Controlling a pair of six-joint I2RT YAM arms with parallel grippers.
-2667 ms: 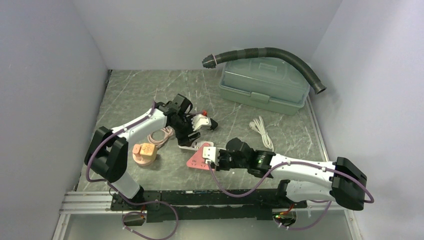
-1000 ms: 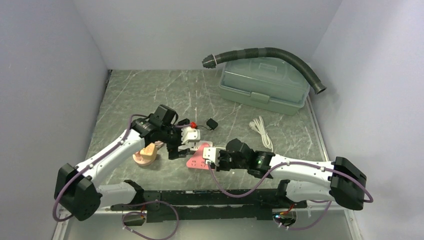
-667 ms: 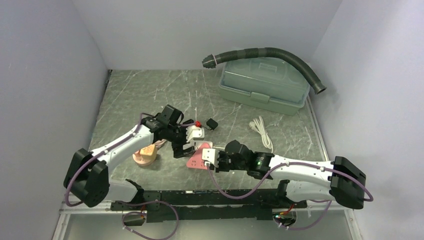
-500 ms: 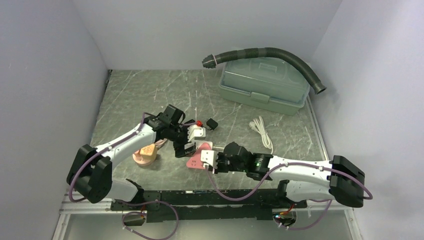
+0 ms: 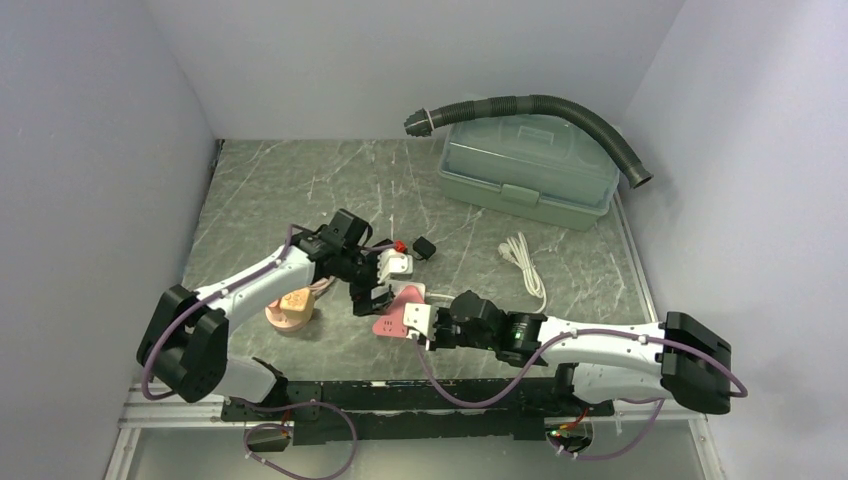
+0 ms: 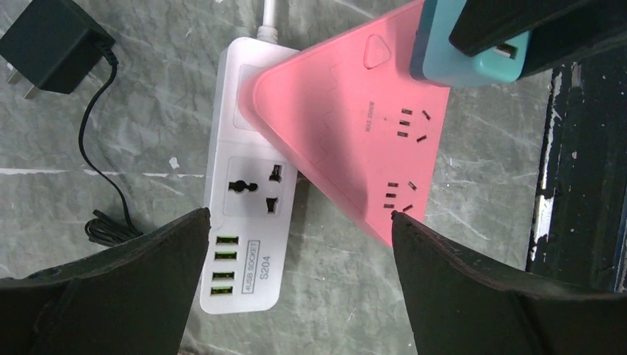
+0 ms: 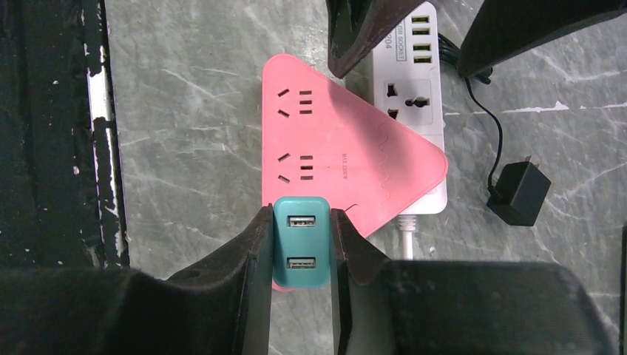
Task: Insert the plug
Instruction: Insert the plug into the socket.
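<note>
Two claws on screen: which one holds the plug?

My right claw (image 7: 301,222), nearest the table's front edge, is clamped on a teal two-port USB charger (image 7: 301,251), one finger on each flat side. The charger hangs over the near corner of a pink triangular power strip (image 7: 347,163); I cannot tell whether they touch. It is not yet plugged in.

What lies beyond it?

The pink strip rests partly on top of a white power strip (image 6: 248,192) with one universal socket and four USB ports. My left claw (image 6: 299,216) hovers above both strips, fingers spread wide, holding nothing. Just past them a black adapter (image 5: 424,247) lies on the grey marbled tabletop (image 5: 270,190), its thin cord trailing. Farther right sits a coiled white cable (image 5: 522,258). At the back is a pale green lidded toolbox (image 5: 525,165) with a dark corrugated hose (image 5: 560,105) arched over it.
</note>
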